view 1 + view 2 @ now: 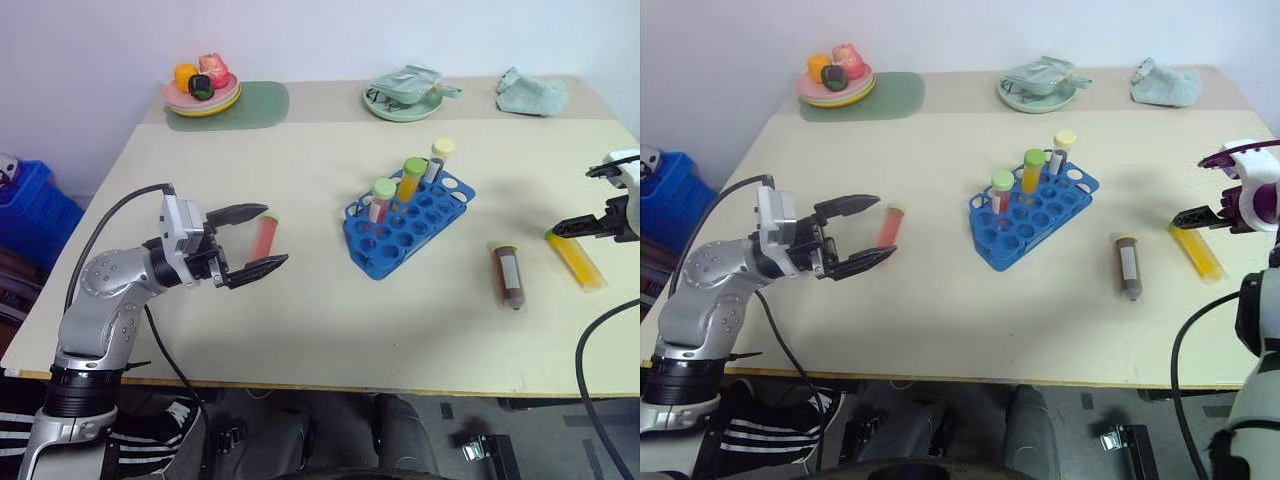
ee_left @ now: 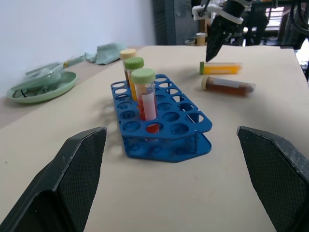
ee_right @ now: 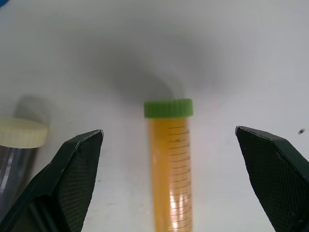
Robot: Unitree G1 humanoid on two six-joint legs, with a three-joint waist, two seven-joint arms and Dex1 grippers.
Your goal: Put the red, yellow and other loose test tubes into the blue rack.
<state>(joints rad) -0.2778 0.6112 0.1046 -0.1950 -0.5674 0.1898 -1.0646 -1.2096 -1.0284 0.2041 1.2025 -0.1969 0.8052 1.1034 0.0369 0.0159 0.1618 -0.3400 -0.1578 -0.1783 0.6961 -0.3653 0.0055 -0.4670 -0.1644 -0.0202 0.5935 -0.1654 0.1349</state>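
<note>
The blue rack (image 1: 372,252) stands mid-table with three capped tubes upright in it. A red test tube (image 1: 264,240) lies on the table left of it. My left gripper (image 1: 276,234) hovers open over this tube, pointing level at the rack (image 2: 188,126). A brown tube (image 1: 508,273) with a white label lies right of the rack. Right of it lies the yellow tube (image 1: 578,258). My right gripper (image 3: 169,131) is open and tilted down over the yellow tube's green cap (image 3: 168,108), one finger on each side, apart from it.
At the back stand a plate of toy food (image 1: 203,90) on a green mat (image 1: 255,105), a green dish (image 1: 403,98) and a crumpled cloth (image 1: 530,93). A dark blue crate (image 1: 30,205) sits off the table's left edge.
</note>
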